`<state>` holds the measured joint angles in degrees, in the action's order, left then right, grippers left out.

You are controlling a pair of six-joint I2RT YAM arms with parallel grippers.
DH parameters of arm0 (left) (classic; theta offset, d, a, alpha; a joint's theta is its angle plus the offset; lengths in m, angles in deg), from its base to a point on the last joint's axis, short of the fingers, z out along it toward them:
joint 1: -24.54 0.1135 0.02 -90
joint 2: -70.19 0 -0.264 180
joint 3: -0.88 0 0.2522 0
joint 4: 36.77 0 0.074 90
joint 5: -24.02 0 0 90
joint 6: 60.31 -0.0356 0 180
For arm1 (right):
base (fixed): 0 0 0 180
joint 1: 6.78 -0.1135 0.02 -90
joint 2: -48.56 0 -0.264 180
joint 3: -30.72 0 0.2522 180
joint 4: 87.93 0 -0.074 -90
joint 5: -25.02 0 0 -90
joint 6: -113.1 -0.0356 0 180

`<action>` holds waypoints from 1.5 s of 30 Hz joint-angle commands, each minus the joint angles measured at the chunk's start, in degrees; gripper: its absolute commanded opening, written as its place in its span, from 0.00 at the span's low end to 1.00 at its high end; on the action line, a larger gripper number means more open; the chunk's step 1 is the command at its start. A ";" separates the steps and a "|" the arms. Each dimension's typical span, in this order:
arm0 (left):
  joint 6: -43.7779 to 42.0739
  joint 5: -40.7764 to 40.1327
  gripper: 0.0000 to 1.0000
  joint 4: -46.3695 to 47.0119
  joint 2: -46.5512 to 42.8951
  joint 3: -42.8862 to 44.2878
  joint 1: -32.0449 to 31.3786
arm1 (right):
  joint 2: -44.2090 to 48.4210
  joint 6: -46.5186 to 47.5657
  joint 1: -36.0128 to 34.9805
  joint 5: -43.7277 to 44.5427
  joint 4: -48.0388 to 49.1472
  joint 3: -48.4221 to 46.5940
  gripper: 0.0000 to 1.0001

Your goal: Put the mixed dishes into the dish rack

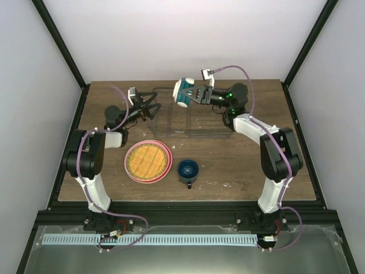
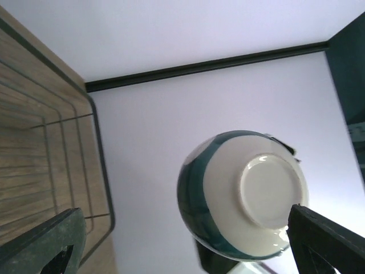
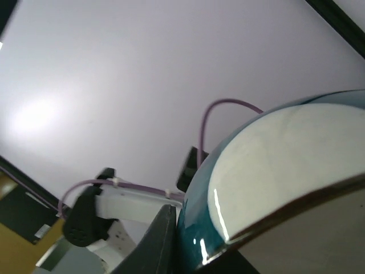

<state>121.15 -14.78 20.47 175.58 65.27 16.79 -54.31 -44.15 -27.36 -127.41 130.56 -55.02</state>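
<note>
Jaws of the right gripper point(image 1: 195, 94) are clamped on the small cream bowl with teal outside point(image 1: 183, 92), while those of the left gripper point(image 1: 151, 107) stand wide apart around nothing. Nearest the arm bases, on the wooden table point(image 1: 245, 165), the dark blue mug point(image 1: 188, 170) sits upright with its handle toward the near edge. Just left of it, not touching, the orange-yellow woven-pattern plate point(image 1: 148, 160) lies face up on the pink plate point(image 1: 147, 180). Farther back stands the dish rack point(image 1: 197, 122), with the left gripper just beside its left end. Farthest back, the bowl is held in the air above the rack's middle. It is turned on its side and is clear of the wire. In the left wrist view its pale foot ring faces the camera.
</note>
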 commanded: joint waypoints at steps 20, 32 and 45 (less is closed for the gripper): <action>12.53 -4.04 1.00 19.68 2.84 3.51 -5.60 | -11.59 -35.40 -0.82 8.84 54.82 -2.41 0.02; 14.64 -4.81 1.00 19.85 3.35 2.39 -8.71 | -12.89 -33.47 -0.71 8.73 54.83 -7.76 0.02; 22.18 -18.52 1.00 20.85 -1.33 -0.40 -9.90 | -14.96 -21.82 -0.70 8.79 54.89 -4.94 0.03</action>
<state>140.80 -26.08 35.03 177.65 65.36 6.93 -69.74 -71.97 -27.86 -120.79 166.36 -61.12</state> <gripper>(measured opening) 0.997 0.078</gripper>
